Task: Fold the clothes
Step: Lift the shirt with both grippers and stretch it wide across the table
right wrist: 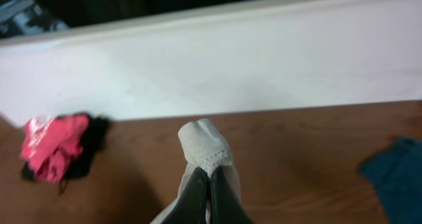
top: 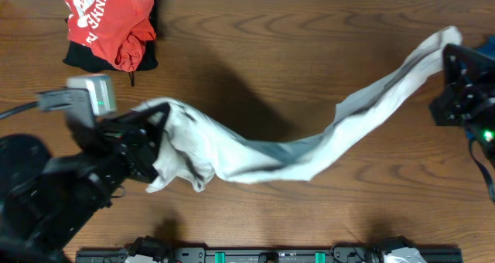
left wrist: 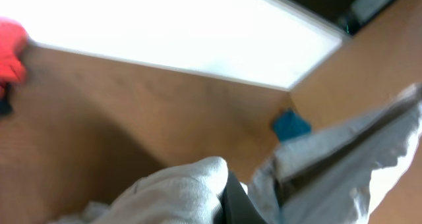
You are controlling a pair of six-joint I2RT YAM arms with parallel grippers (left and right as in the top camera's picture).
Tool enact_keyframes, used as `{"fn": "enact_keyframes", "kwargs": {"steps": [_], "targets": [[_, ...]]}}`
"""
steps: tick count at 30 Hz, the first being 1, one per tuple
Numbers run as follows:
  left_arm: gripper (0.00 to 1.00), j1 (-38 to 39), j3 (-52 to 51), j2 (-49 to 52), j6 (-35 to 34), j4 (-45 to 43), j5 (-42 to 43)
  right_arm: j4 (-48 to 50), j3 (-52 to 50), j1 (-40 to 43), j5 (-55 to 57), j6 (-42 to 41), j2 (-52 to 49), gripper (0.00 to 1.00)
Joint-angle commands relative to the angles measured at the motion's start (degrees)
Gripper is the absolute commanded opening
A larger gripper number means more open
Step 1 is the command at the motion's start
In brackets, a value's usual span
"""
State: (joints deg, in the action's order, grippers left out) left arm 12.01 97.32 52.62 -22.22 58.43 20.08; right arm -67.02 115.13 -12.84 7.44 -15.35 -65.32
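A long white-grey garment (top: 309,151) hangs stretched between both arms above the wooden table, sagging in the middle. My left gripper (top: 151,135) is shut on its bunched left end, white cloth wrapped over a dark finger in the left wrist view (left wrist: 227,194). My right gripper (top: 447,56) is shut on the far right end; in the right wrist view its two black fingers (right wrist: 211,184) pinch a hemmed white corner (right wrist: 204,145).
A pile of red and black clothes (top: 112,27) lies at the back left, also showing in the right wrist view (right wrist: 56,148). A blue cloth (right wrist: 395,171) lies at the right. The table's front edge carries a black rail (top: 271,255).
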Motion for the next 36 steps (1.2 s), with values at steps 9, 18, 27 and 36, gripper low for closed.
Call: {"fn": "enact_keyframes", "kwargs": {"steps": [9, 18, 27, 36], "targets": [[0.06, -0.04, 2.23, 5.66, 3.13, -4.02, -14.64, -0.35, 1.42, -0.52, 20.22, -4.96, -1.49, 0.01], [0.06, -0.09, 2.25, 13.90, 5.20, -8.52, -19.93, -0.28, 1.42, 1.86, 32.24, -7.76, -5.11, 0.01], [0.06, -0.09, 2.56, 15.04, 7.21, -13.68, -24.68, 0.11, 1.42, 8.15, 32.81, -8.46, -9.14, 0.01], [0.06, -0.02, 3.23, 14.14, 7.19, -15.30, -24.61, 0.63, 1.44, 9.09, 32.57, -9.03, -10.64, 0.01]]}}
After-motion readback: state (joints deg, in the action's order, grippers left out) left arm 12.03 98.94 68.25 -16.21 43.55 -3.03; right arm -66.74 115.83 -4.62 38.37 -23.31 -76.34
